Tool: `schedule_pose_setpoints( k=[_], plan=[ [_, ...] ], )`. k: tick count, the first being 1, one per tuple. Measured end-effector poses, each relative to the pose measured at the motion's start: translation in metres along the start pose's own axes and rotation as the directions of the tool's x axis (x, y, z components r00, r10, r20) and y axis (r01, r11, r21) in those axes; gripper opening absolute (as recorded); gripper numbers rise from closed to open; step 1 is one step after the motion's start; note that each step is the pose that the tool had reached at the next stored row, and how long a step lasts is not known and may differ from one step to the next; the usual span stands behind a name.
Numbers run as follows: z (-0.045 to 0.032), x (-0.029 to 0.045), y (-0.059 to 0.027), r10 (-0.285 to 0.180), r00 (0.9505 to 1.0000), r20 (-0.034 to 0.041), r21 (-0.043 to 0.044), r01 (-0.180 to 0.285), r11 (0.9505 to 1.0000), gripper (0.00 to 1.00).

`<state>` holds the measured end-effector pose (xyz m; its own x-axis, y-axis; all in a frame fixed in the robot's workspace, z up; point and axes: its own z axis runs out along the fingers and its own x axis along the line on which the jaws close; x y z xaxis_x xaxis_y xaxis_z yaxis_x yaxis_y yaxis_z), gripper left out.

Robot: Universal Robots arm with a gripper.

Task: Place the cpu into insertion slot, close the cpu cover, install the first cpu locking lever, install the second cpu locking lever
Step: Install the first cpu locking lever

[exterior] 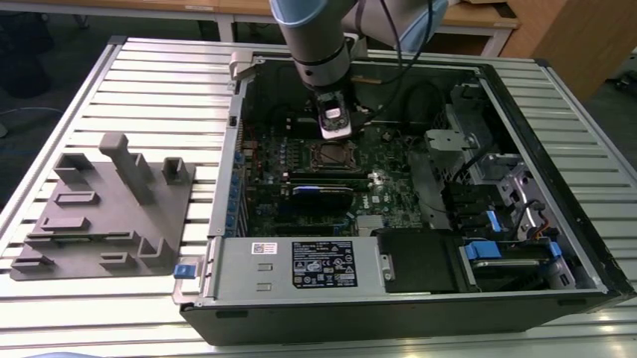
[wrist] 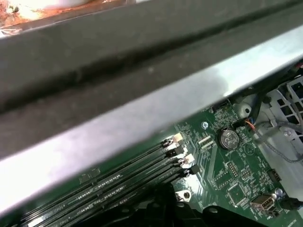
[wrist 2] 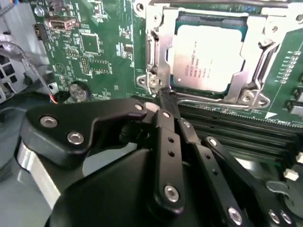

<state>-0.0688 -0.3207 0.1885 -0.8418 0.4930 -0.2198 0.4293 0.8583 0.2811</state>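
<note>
Gripper [wrist 2: 166,101]: fingers brought together to a narrow tip with no gap showing; cannot tell whether anything thin is pinched between them.
Tip position: in the second wrist view, just beside one corner of the socket frame, touching or nearly touching the metalwork there.
Memory slots [wrist 2: 227,118]: long, dark and unfilled, running between the fingers and the socket.
Cpu [wrist 2: 208,56]: seated flat in the insertion slot [exterior: 333,155], silver top facing up; just beyond the fingertip, not held.
Cpu cover [wrist 2: 261,64]: looks folded down around the chip, which shows through its window.
Locking lever [wrist 2: 152,52]: thin metal rod along the socket's side nearest the tip; latched or not, cannot tell.
Progress: placing apparently done, cover apparently shut; lever work judged to be the step in hand, neither lever confirmed locked.
Exterior view: gripper [exterior: 336,128] upright inside the open computer case [exterior: 229,194], socket at about 6 o'clock from it, close beneath.
Grey fixture block [exterior: 100,209]: on the slatted table [exterior: 149,74], at 9 o'clock from the case, well apart from the arm.
</note>
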Motion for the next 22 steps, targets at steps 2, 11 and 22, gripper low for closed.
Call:
schedule_pose_setpoints(
  k=[2,11,22],
  plan=[
    [-0.0004,-0.0003,0.0004,0.002,1.0000,-0.0021,-0.0042,-0.002,1.0000,0.11],
    [-0.0304,-0.0074,0.0093,0.004,1.0000,-0.0087,-0.0004,-0.004,1.0000,0.11],
    [-0.0374,-0.0091,0.0116,0.007,0.9999,-0.0126,0.0133,-0.007,0.9999,0.11]
  ],
)
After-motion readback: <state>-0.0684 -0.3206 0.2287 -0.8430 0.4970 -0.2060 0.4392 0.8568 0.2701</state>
